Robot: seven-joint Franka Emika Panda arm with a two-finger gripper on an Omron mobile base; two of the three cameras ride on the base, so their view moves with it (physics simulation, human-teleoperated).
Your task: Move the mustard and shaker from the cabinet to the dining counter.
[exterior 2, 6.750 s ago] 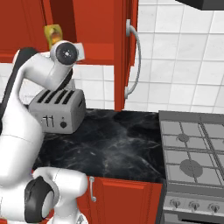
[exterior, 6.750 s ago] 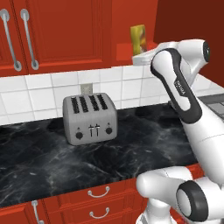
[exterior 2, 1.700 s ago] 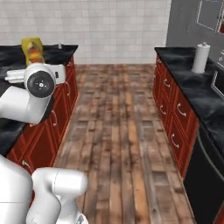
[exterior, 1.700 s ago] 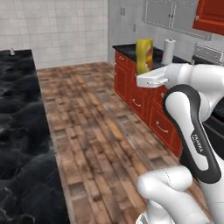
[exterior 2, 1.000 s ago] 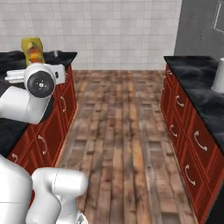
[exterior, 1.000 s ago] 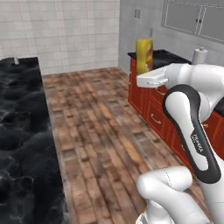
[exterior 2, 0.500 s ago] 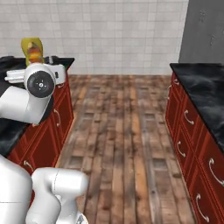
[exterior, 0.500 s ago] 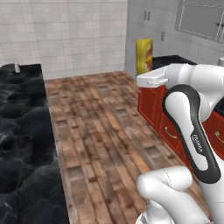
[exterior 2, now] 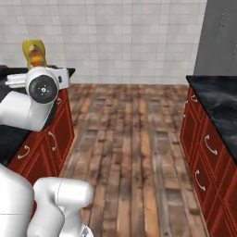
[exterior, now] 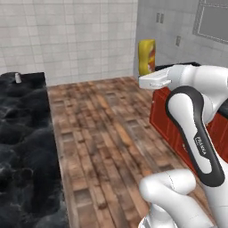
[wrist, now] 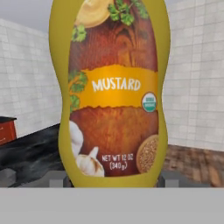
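Note:
The mustard is a yellow squeeze bottle with a reddish label, standing upright in my gripper, which is shut on its lower part. From the right side the mustard rises above the white hand, with the gripper just below it. Close up, the mustard sits between the two dark fingertips. The dining counter, black and white-veined, runs along the left. At its far end stands a tiny pale cylinder, seemingly the shaker. The cabinet is out of view.
A brown wood-plank floor stretches between the counters to a white tiled wall. Red drawer fronts under a narrower black counter line the right side. A grey wall panel stands behind the arm.
The whole picture has swung as the base turned; the wall and counters shifted across the views. The mustard stays held in the same pose relative to the arm.

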